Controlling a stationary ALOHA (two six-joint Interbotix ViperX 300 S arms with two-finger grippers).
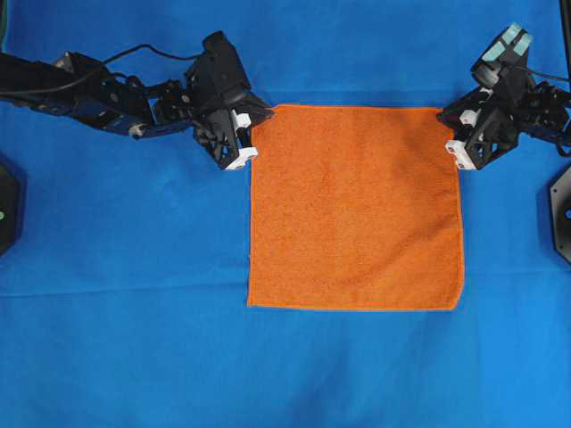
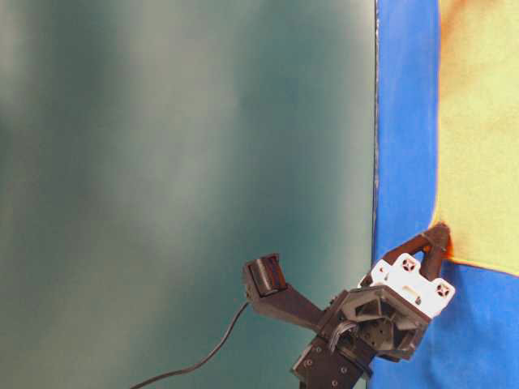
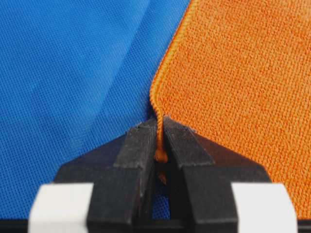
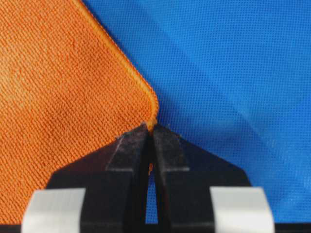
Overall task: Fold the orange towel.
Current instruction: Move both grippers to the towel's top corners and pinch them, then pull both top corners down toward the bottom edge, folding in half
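Towel: the orange towel [image 1: 355, 207] lies spread flat as a single layer on the blue covering [image 1: 125, 267] of my desk, a little right of the middle in the overhead view, its edges roughly square to the desk.
Far corners: both far corners of the cloth are in my pincers; both near corners lie free on the covering.
Left pincer: my left pincer [image 3: 160, 127] is clenched on the towel's far left corner; in the left wrist view the hem runs straight into the slit between the two black fingers [image 3: 140, 145], and a bit of orange shows pinched between them.
Right pincer: my right pincer [image 4: 149, 129] is clenched on the far right corner; in the right wrist view the rounded corner tip vanishes between the closed black fingers [image 4: 129, 148].
Overhead placing: my left pincer [image 1: 244, 153] sits at the towel's upper left corner and my right pincer [image 1: 453, 147] at the upper right corner, each arm reaching in from its own side.
Table-level view: one pincer [image 2: 436, 239] touches a corner of the towel [image 2: 478, 121]; the cloth is blurred there, against a plain grey-green background.
Cloth surface: fuzzy weave, thin stitched hem, no fold in it yet.
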